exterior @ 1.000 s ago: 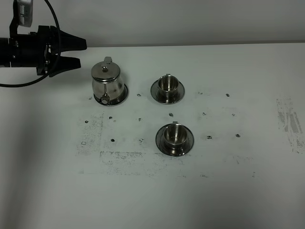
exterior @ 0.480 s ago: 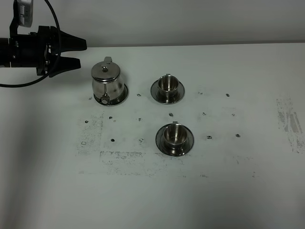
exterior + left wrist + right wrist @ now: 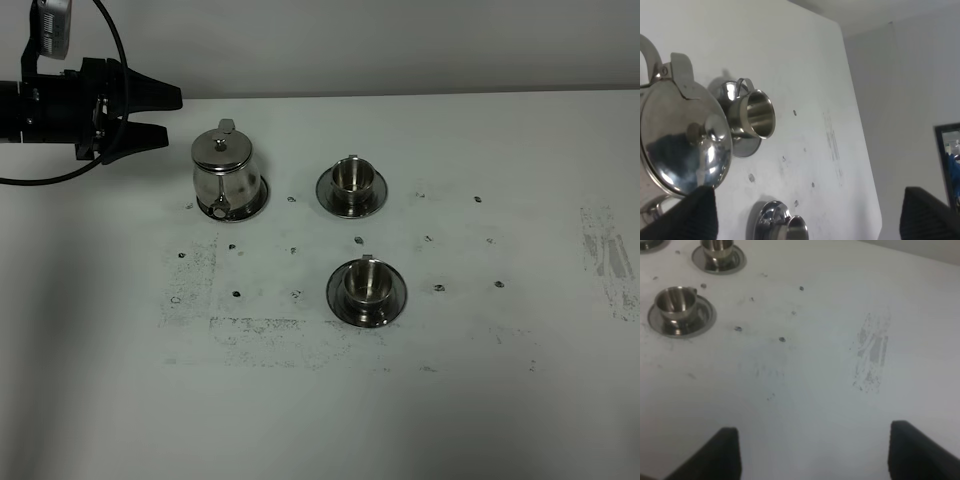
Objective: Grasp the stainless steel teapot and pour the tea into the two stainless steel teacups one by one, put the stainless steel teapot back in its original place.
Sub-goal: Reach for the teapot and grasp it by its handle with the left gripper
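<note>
The stainless steel teapot stands upright on its round saucer, the original place, at the back left of the table. My left gripper hovers just left of the teapot, open and empty, fingers pointing at it. The left wrist view shows the teapot's lid close ahead, with my left gripper spread wide. The two stainless steel teacups sit on their saucers, one to the right of the teapot and one nearer the front. My right gripper is open over bare table, the cups far off.
The white table carries small dark specks and scuffed grey patches. A black cable loops above the left arm. A wall runs along the table's back edge.
</note>
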